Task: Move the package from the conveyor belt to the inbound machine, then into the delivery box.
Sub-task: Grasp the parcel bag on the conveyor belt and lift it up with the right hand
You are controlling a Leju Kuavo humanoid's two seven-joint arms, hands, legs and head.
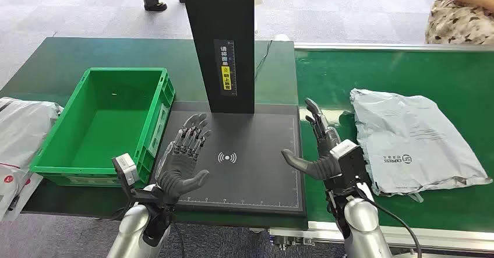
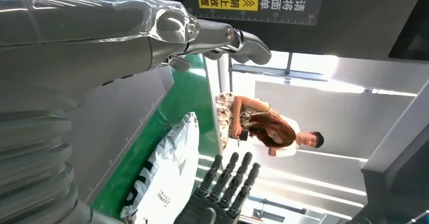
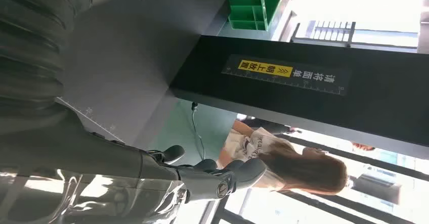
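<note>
Head view: both silver arms rise from the lower edge. My left hand [image 1: 183, 162] hovers over the flat black scanning pad of the inbound machine [image 1: 256, 170], fingers spread, grasping nothing. My right hand [image 1: 319, 147] hangs at the pad's right edge, palm turned inward, fingers extended, thumb out, likewise released. Task item, a grey crumpled plastic mailer package [image 1: 410, 141], lies flat on the green conveyor belt [image 1: 454, 77], just to the right of my right hand; I cannot tell whether the two touch. Black upright scanner column with a yellow label [image 1: 224, 42] stands at the pad's far edge. Green plastic delivery box [image 1: 93, 124] sits just left of the pad on the dark green bench [image 1: 52, 66]. White bagged parcels [image 1: 17, 135] lie left of the box. Two people stand or sit at the far side.

Left wrist view: grey thumb of my left hand [image 2: 167, 27] in the foreground; beyond it the right hand's dark fingers [image 2: 227, 178], straight, beside the package [image 2: 169, 178].

Right wrist view: my right hand [image 3: 217, 181], the column's label [image 3: 288, 75] and the box [image 3: 255, 4].
</note>
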